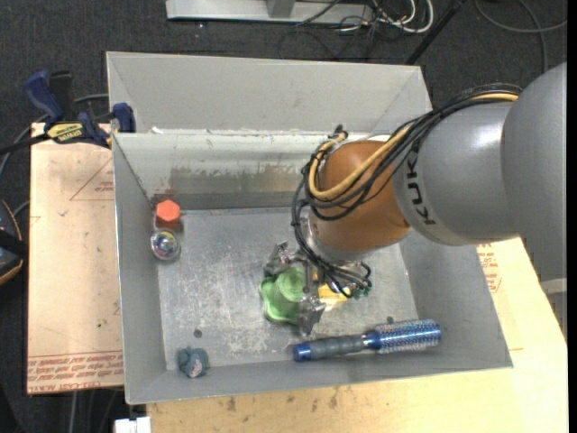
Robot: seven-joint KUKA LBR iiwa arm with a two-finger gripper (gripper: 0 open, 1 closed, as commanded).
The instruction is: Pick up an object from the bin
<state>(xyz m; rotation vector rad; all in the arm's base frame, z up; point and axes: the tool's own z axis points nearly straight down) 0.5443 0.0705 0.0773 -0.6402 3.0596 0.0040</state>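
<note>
the fingers [309, 317] are down at the floor of the bin [135, 269] and stand spread apart, one at the far edge and one at the near edge of a soft-looking translucent green lump [278, 298] near the bin's middle. the lump lies between them, touching or nearly so; from here i'd say they have not closed on it yet, and it sits low and flat because nothing has lifted it. a bit of yellow [334, 299] peeks out just to the right. just in front lies a blue brush [370, 340]. well off to the left sit an orange cap [168, 212] and a shiny ball [165, 244], with a small blue-grey lump [191, 361] in the near corner.
</note>
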